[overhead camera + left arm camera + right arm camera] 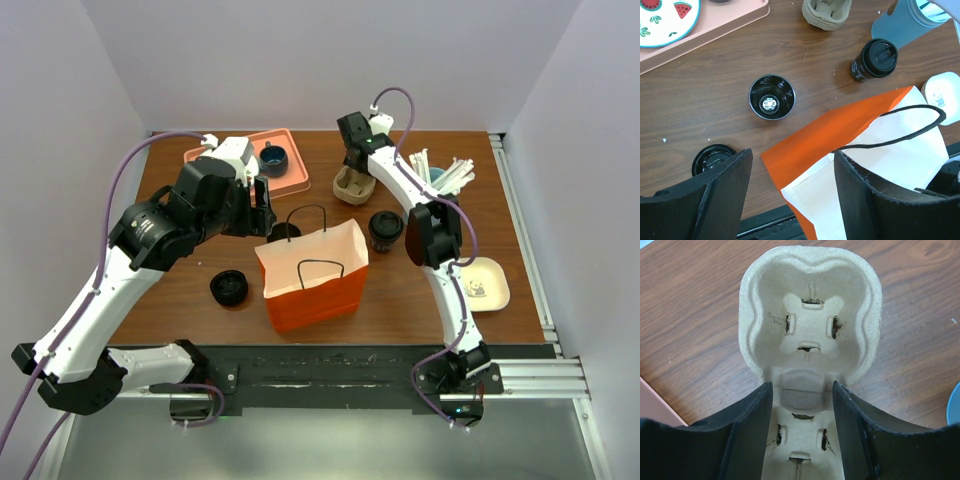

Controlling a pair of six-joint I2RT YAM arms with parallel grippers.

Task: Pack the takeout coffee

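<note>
The takeout coffee [386, 228] [875, 59], a dark cup with a black sip lid, stands upright on the table right of the orange paper bag [310, 275] [840, 135]. The bag stands open in the middle. My left gripper [265, 220] [792, 195] hovers open over the bag's left rim, holding nothing. My right gripper [356, 172] [802, 387] is at the back, open, its fingers straddling the middle ridge of a pulp cup carrier [352, 187] [810, 315]. The coffee lies well in front of it.
A lidless dark cup [772, 97] stands behind the bag, and a loose black lid [229, 288] [712, 159] lies to its left. At back left is a pink tray [295, 180] [700, 30] with a watermelon plate [665, 15]. At right are a blue utensil holder [440, 172] and a white dish [480, 283].
</note>
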